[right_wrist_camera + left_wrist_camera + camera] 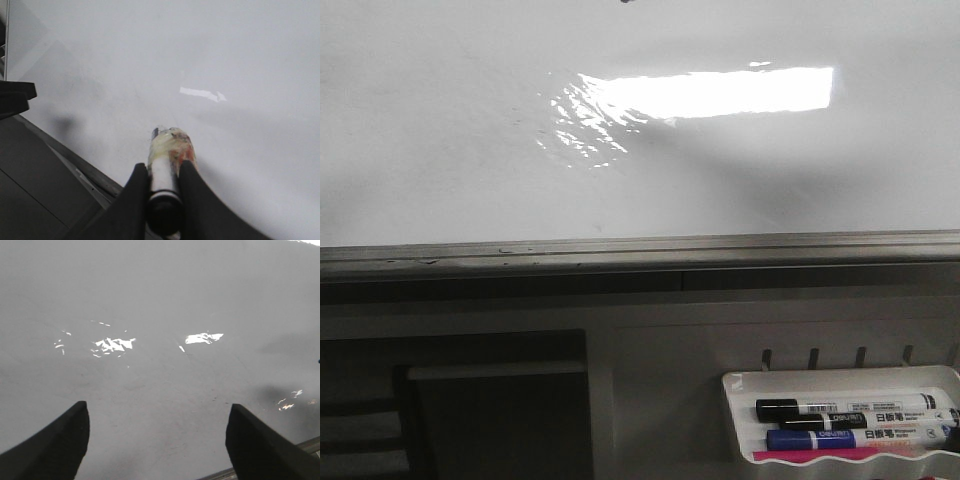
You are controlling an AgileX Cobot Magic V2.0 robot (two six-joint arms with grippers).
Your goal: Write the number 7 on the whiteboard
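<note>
**Marker gripped, board still blank**

The whiteboard [470, 130] fills the upper part of the front view, glossy, with a bright glare patch near its middle and a grey metal edge along the bottom. No number 7 shows on it in any view, so the writing seems not to have begun.

Below the board, at the lower right, a white tray [740, 385] holds several spare markers [840, 408] lying side by side.

The right tool [162, 192] is closed on a marker [167, 150], its taped tip pointing toward the board surface. Whether the tip touches the board I cannot tell; it looks very near, well above the lower edge. The left tool [157, 440] is spread wide and holds nothing, facing bare board.

To do the step well, I would bring the tip to the board squarely and with light, even pressure, starting high enough to leave room for the stem. Draw the short top stroke first, then turn into the long downstroke without lifting, keeping clear of the metal edge.
</note>
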